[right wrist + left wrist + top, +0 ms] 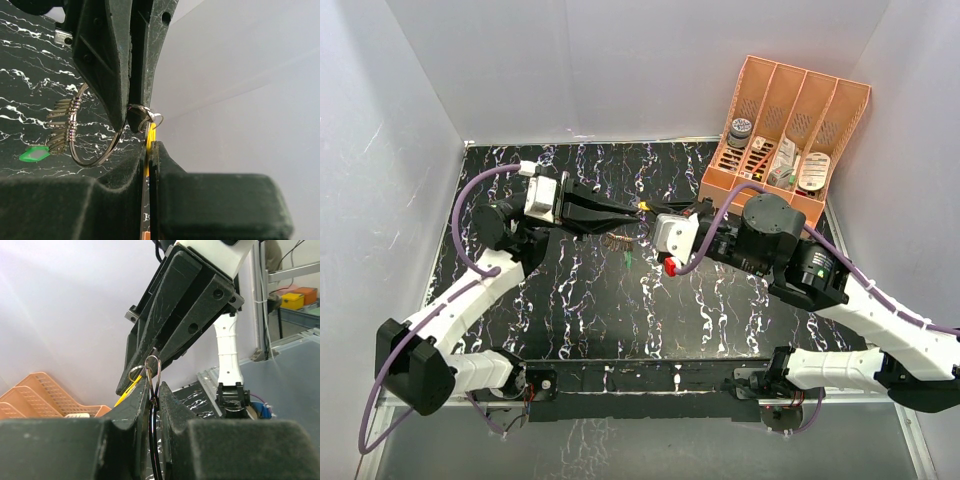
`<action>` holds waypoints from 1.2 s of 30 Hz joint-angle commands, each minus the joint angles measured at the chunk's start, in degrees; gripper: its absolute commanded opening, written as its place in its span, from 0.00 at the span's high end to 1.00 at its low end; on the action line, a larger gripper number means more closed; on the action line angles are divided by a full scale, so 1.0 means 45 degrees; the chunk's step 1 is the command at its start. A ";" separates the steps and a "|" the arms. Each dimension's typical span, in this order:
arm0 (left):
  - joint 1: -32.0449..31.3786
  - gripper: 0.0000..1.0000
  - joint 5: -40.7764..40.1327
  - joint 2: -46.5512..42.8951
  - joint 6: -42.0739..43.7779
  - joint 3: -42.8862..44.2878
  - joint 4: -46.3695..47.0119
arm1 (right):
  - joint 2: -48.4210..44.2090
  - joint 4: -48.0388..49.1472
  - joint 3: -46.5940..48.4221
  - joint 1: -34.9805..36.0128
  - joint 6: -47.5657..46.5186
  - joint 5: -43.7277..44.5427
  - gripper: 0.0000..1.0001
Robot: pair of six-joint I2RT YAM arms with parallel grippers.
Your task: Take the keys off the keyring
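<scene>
My left gripper (154,385) is shut on the thin silver keyring (153,371) and holds it above the black table; in the top view the left gripper (632,212) meets the right gripper (656,214) tip to tip. My right gripper (151,142) is shut on the yellow-orange key (149,134), which hangs from a small split ring (148,118) on the keyring. The keyring's big loop (94,159) hangs below the left fingers (112,75). The green key (34,154) hangs at its low side with several metal pieces (61,127). The ring (617,241) and the green key (627,259) also show in the top view.
An orange slotted organizer (785,130) with small items stands at the back right of the table. White walls close the table in at the back and on both sides. The black marbled table top (580,310) lies below the grippers.
</scene>
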 commanded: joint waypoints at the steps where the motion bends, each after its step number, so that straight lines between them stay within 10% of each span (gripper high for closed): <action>1: -0.0067 1.00 0.0299 0.0090 -0.1783 0.0819 0.3135 | 0.0069 -0.0183 0.0553 -0.0111 0.0211 0.0036 0.99; 15: -0.0073 1.00 0.0151 0.1035 -0.4973 0.1671 0.6854 | -0.0005 -0.0203 0.0329 -0.0111 0.0400 -0.0756 0.99; 36: -0.0085 1.00 -0.1117 -0.0230 -0.2280 0.2427 0.4528 | 0.0257 0.1612 -0.1593 -0.0111 0.1510 -0.0395 1.00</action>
